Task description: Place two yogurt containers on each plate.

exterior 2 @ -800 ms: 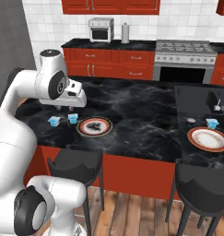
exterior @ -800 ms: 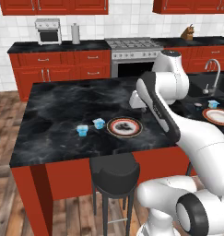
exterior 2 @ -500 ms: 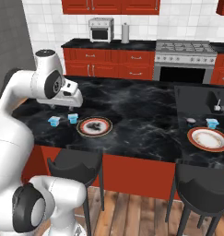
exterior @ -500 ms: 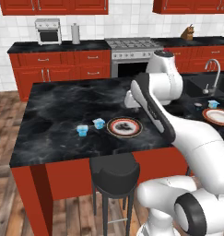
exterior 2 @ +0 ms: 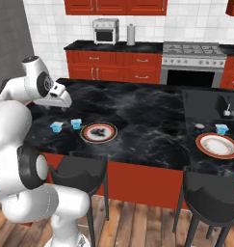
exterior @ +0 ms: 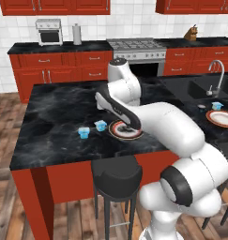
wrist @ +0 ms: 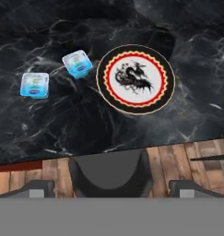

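Pincer (wrist: 111, 186) released, empty, high over worktop (wrist: 187, 27), surveying before descent. Two yogurt containers (wrist: 77, 63) (wrist: 35, 85) upper left of hand view, just beside dark-centred plate (wrist: 136, 78), not yet on it. Second plate (exterior 2: 217, 145) far right.

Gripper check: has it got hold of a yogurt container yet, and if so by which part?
Nothing is held. The gripper hangs open above the island, and both nearby yogurt containers sit on the counter beside the plate, untouched.
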